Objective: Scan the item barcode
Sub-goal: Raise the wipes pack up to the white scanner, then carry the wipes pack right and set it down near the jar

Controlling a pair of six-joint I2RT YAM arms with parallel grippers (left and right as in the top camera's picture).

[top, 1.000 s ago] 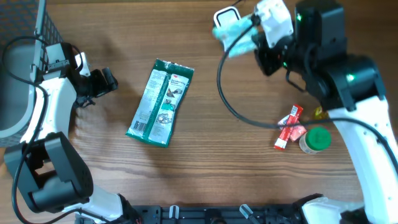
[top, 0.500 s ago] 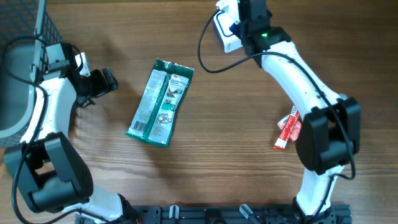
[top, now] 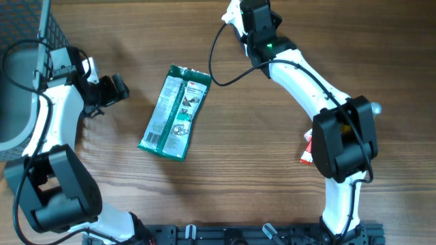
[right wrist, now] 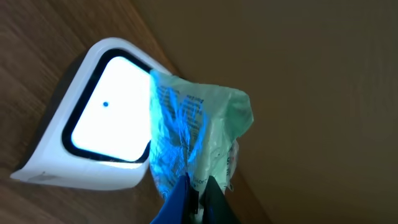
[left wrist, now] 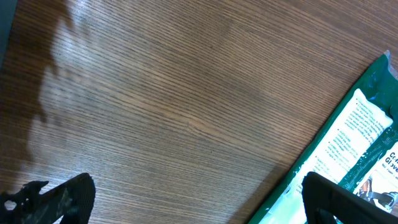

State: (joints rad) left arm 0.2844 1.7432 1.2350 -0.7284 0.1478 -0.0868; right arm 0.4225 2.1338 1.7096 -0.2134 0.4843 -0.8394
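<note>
The right gripper is clamped on the bottom edge of a pale green crinkled packet, holding it just in front of the scanner at the far edge of the table. The packet overlaps the right side of the scanner's glowing window, and blue light falls across its wrinkled face. Seen from overhead, a dark green pouch lies flat, well apart from the scanner, nearer and to the left of it. Farther left of the scanner, the left gripper hangs with its jaws spread wide and nothing between them. A red sachet shows far from the scanner, partly hidden behind the right arm.
</note>
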